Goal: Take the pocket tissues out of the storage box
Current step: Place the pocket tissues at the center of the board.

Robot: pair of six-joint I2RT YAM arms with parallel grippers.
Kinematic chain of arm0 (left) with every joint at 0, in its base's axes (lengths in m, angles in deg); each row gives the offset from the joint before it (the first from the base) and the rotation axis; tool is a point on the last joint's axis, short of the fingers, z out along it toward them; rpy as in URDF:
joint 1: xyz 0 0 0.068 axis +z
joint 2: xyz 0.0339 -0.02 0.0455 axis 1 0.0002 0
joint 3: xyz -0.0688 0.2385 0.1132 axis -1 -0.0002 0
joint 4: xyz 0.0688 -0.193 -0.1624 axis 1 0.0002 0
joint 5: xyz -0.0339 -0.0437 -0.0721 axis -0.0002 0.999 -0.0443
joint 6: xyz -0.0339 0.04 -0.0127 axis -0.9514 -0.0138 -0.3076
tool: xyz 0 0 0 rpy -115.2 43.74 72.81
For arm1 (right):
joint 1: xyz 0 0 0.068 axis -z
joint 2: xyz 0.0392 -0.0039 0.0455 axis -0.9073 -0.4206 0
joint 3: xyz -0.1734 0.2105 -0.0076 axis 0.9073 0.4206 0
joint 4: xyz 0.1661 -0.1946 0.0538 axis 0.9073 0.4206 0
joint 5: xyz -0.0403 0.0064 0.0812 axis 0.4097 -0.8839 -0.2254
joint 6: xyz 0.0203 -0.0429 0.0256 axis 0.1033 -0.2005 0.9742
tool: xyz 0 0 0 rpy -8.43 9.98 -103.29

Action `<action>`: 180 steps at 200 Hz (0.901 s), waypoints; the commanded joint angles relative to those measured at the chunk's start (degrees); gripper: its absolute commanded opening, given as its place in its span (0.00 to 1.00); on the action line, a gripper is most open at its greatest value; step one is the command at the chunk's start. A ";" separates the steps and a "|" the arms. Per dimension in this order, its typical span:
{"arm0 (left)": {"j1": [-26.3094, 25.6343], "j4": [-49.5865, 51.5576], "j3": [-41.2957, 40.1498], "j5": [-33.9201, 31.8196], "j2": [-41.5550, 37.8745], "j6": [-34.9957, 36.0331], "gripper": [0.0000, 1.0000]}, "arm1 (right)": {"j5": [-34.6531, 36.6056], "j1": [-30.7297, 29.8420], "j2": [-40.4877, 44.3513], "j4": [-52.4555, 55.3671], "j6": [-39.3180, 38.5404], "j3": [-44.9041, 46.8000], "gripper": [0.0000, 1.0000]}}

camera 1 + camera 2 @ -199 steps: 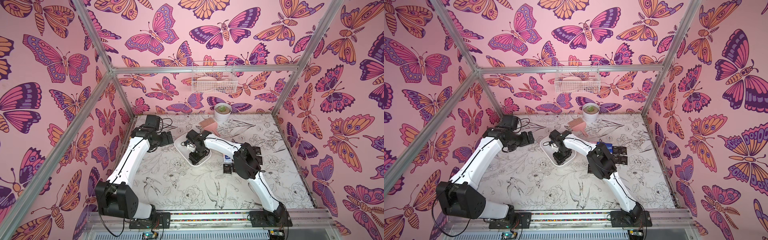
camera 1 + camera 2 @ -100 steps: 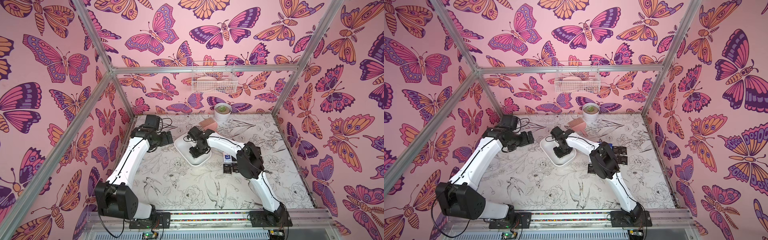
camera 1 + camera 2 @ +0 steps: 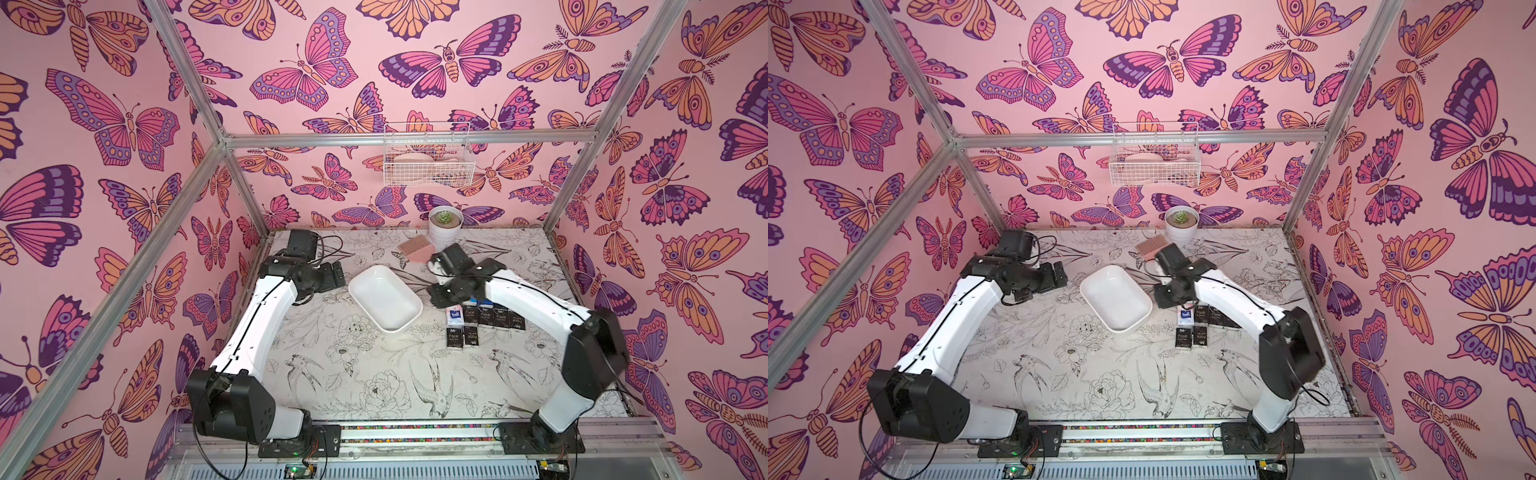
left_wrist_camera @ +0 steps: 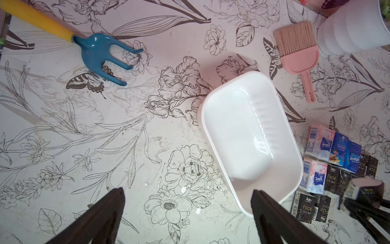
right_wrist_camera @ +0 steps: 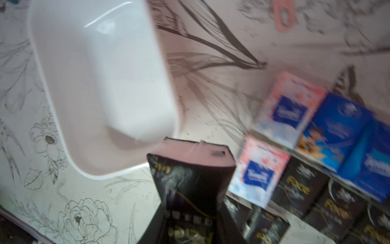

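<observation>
The storage box [image 3: 384, 305] is seen lying empty at the middle of the counter [image 3: 374, 386] in both top views, with no packet left inside. The pocket tissues [image 3: 482, 318] are laid in rows at the box's three o'clock side, just beside it (black ones mostly, two white-pink, some blue). One black packet [image 5: 190, 175] is gripped by the jaws of the right gripper [image 5: 187, 213], held above the counter between the box and the rows. The left gripper [image 4: 187, 213] is held at the box's nine o'clock side, its jaws spread wide apart and empty. A pink brush [image 4: 295, 52] is found at the box's twelve o'clock.
</observation>
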 commanded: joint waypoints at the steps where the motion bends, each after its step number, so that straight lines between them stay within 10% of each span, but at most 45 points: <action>1: 0.26 0.97 1.03 1.22 -0.09 0.63 1.00 | 1.13 5.09 9.56 -0.25 4.48 12.00 0.25; 54: -0.74 0.02 3.08 2.36 1.77 -0.15 1.00 | 0.82 11.87 16.35 -4.05 8.37 28.60 0.26; 180: -1.17 0.15 3.22 2.09 1.36 0.15 1.00 | 3.57 12.75 14.30 -6.33 9.94 30.85 0.47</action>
